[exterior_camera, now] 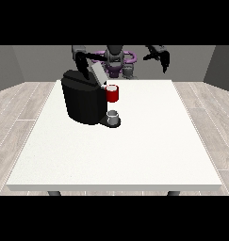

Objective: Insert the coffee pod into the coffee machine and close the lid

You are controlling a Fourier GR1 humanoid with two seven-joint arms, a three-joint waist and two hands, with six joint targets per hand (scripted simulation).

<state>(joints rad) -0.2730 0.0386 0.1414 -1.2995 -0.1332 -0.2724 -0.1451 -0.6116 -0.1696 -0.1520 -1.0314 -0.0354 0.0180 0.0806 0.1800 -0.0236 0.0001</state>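
Robot hand at the view's left [81, 62] rests on the coffee machine's raised lid [98, 72]; I cannot tell its fingers.
White table [149, 141] carries the black coffee machine [83, 101], red holder [112, 93], small cup [113, 116]; the pod itself is not discernible.

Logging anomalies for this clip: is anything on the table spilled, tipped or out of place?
Nothing stands out. The coffee machine stands upright on the white table, its lid raised, a small cup upright on its base. No spill shows.
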